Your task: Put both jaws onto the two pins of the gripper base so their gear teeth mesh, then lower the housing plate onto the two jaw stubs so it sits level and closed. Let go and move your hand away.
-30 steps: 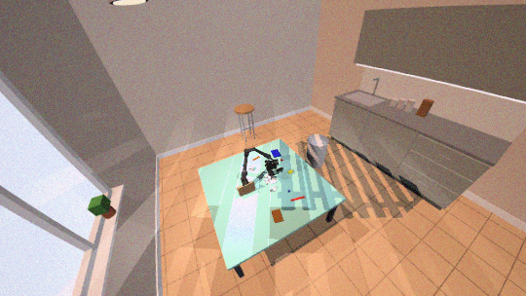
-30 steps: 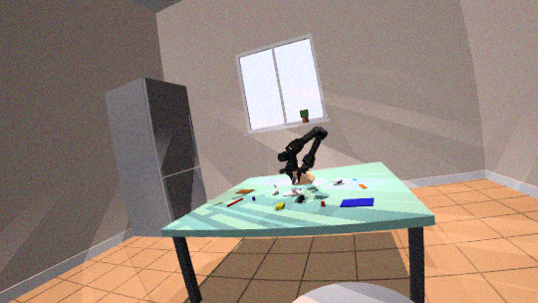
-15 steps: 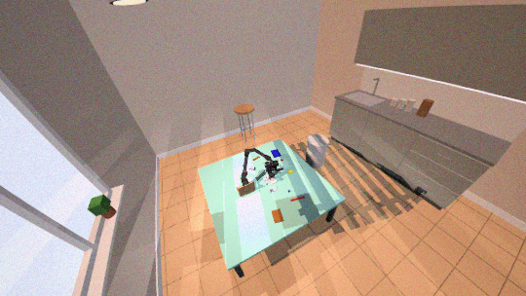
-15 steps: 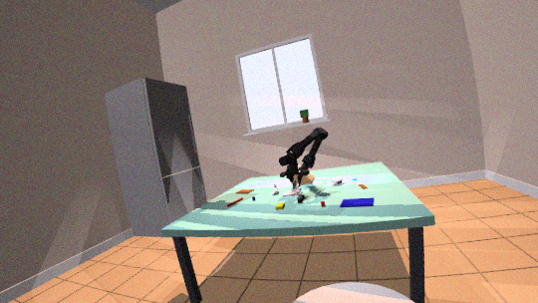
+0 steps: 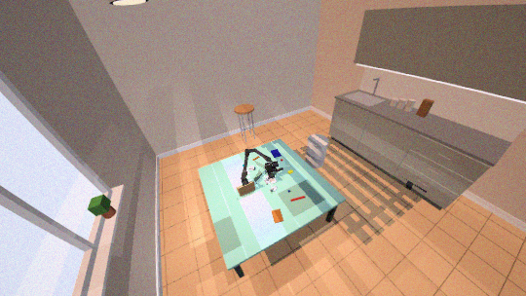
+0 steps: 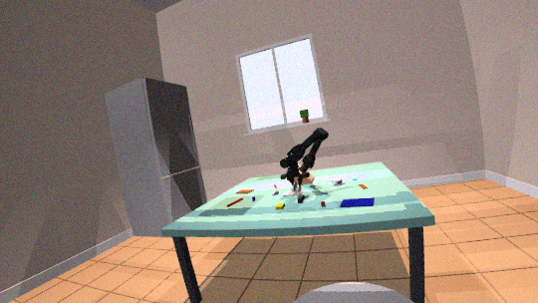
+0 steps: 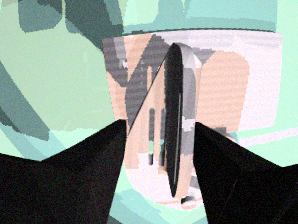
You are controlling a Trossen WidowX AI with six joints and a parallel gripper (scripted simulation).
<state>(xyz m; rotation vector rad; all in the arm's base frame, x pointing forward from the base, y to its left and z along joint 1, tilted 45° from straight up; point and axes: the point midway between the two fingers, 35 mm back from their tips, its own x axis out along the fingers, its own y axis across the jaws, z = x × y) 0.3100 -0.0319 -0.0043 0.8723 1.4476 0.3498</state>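
Pale flat part point(image 7: 187, 125), probably housing plate, on edge between fingers of gripper point(image 5: 272, 176) point(image 6: 297, 185) point(image 7: 158, 128). Jaws part-open, clamped on it. Broad pale piece point(image 5: 270, 180) point(image 6: 293, 193) point(image 7: 265, 75), likely gripper base, lies beyond it on table point(image 5: 210, 187) point(image 6: 299, 229) point(image 7: 50, 100). Contact between them: can't tell. Jaw-to-pin fit and tooth mesh unreadable. Risks: narrow grip lets part pivot, lands tilted; sideways offset misses stubs; unmeshed teeth prop plate up; early release tips it; dragging fingers on retreat shift stack.
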